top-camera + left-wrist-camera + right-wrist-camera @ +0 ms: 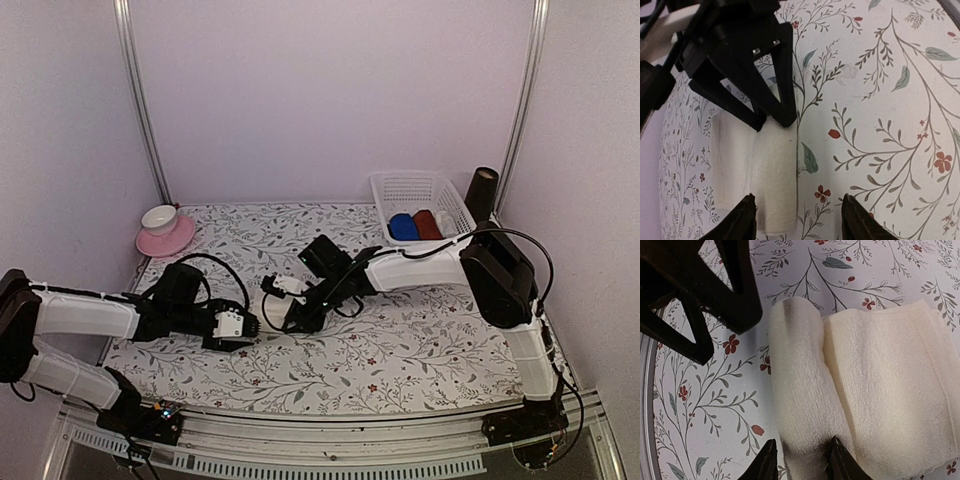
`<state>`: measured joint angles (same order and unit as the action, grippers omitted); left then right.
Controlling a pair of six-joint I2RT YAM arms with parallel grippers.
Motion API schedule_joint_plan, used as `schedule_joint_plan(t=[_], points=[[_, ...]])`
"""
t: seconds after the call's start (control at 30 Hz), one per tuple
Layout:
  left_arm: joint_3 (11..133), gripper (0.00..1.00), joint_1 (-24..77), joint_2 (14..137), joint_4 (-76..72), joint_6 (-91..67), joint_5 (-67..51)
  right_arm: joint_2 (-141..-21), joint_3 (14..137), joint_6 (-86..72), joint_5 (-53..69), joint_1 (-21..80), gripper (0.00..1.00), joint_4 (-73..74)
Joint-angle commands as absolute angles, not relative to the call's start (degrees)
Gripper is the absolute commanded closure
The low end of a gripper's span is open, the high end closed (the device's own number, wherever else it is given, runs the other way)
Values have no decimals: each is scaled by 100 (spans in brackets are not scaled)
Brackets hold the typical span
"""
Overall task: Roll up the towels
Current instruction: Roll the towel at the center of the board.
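Floral tabletop between white walls: we see the cream towel lying mid-table, one edge rolled into a thick tube and the rest flat. Our right end effector is opening at one end of that roll, a finger to each side. Our left end effector stands open at the left end of the towel, low over the cloth, gripping nothing. At far right, the blue towel sits rolled in a white basket, beside a red roll.
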<state>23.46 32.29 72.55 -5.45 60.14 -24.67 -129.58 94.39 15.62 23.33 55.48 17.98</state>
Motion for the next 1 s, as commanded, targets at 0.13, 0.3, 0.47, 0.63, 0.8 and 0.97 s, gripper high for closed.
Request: schedule_joint_plan(t=[0.13, 0.3, 0.47, 0.63, 0.8, 0.97], points=[[2338, 44, 3525, 7600, -1032, 6160, -2078, -13319, 9531, 1390, 2411, 5320, 63, 2026], [2224, 42, 3576, 7628, -1604, 6058, -1851, -13333, 9554, 1414, 2577, 5329, 63, 2021], [2115, 42, 3599, 7441, -1890, 5970, -1844, -13272, 9455, 1510, 2598, 5342, 66, 1980], [2235, 42, 3602, 7613, -1860, 5906, -1743, -13274, 9431, 1653, 2291, 5471, 74, 1968], [2460, 42, 3595, 8014, -1578, 5913, -1690, -13240, 9409, 1718, 2262, 5545, 80, 1969], [2494, 42, 3590, 7981, -1510, 5878, -1761, -13060, 9313, 1720, 2428, 5595, 84, 2018]])
